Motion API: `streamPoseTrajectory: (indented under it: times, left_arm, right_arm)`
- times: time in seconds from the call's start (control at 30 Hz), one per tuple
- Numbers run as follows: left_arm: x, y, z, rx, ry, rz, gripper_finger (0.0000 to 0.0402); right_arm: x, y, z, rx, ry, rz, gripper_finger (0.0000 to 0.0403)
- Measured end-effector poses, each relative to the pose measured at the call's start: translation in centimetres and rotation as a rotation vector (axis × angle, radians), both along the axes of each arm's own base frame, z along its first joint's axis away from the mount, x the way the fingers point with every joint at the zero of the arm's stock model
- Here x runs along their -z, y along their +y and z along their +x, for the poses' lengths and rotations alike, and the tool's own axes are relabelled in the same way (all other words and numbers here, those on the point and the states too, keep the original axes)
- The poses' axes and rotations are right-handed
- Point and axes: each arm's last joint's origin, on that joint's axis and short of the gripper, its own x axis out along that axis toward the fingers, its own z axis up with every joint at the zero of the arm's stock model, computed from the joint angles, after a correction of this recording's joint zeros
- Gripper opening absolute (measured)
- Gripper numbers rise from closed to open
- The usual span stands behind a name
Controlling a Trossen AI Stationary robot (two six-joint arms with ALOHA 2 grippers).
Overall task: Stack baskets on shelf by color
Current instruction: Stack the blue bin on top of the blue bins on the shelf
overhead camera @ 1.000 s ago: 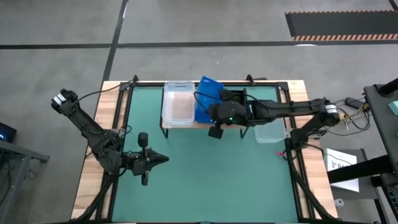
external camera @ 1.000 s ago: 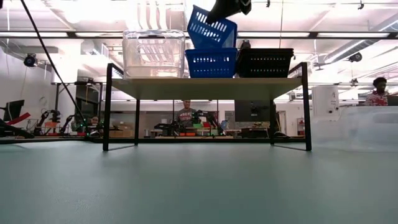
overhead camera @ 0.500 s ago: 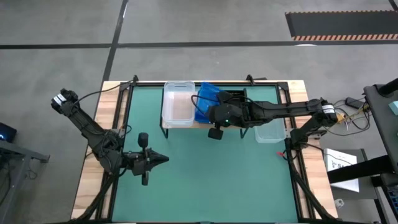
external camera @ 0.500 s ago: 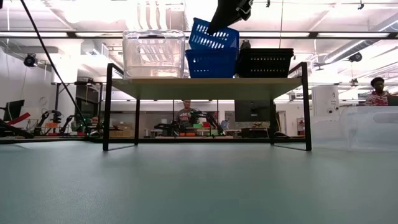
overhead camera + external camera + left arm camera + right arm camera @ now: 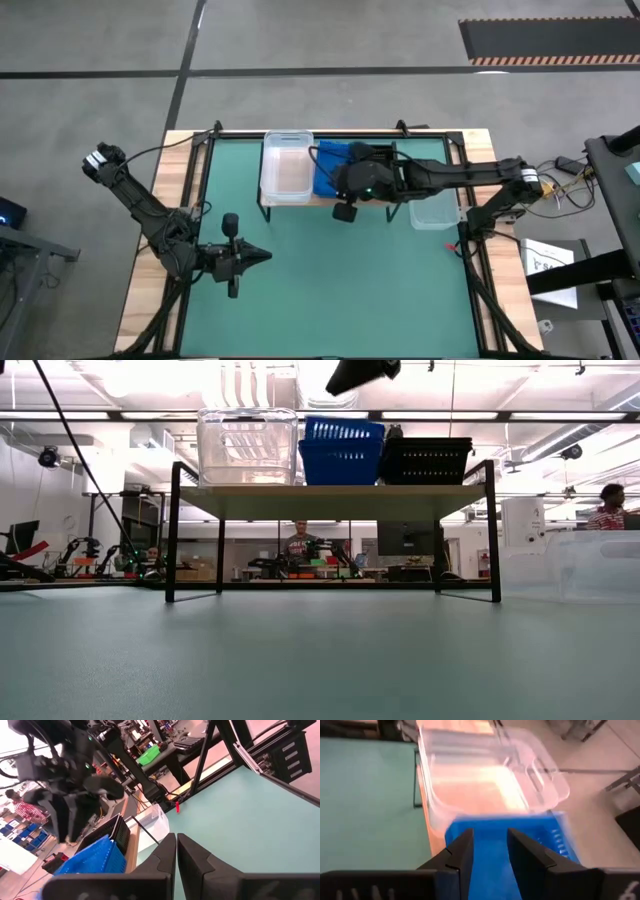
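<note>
The shelf (image 5: 330, 501) stands at the table's far middle on thin black legs. On its board sit a clear basket (image 5: 247, 446), a blue basket nested level in a second blue one (image 5: 341, 449), and a black mesh basket (image 5: 425, 459). My right gripper (image 5: 489, 847) hovers open just above the blue stack (image 5: 506, 851) and touches nothing. Another clear basket (image 5: 435, 212) rests on the table right of the shelf. My left gripper (image 5: 258, 255) waits shut at the table's near left.
My right arm (image 5: 450, 178) reaches in from the right over the shelf's black basket. Open green table surface (image 5: 340, 290) lies in front of the shelf. People and benches show in the room beyond.
The upper blue basket, held tilted above the lower blue one a second ago, has come down and now sits level inside it. My right gripper has let go of it and now stands clear above the stack.
</note>
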Motion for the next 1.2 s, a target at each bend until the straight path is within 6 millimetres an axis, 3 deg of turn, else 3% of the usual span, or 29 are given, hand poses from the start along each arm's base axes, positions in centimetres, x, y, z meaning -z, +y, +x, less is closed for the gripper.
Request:
streamPoseTrajectory:
  times: [0.23, 0.5, 0.87, 1.2]
  left_arm:
    - [0.0, 0.0, 0.0, 0.0, 0.0, 0.0, 0.0]
    - [0.0, 0.0, 0.0, 0.0, 0.0, 0.001, 0.0]
    - [0.0, 0.0, 0.0, 0.0, 0.0, 0.0, 0.0]
    - [0.0, 0.0, 0.0, 0.0, 0.0, 0.0, 0.0]
  right_arm:
    - [-0.9, -0.1, 0.7, -0.023, -0.074, -0.038, 0.0076]
    - [1.5, 0.2, 1.7, -0.103, 0.05, 0.017, 0.0014]
    - [3.6, 0.5, -0.1, -0.084, 0.304, 0.186, 0.0009]
    - [3.8, 0.4, -0.6, -0.049, 0.346, 0.187, 0.0009]
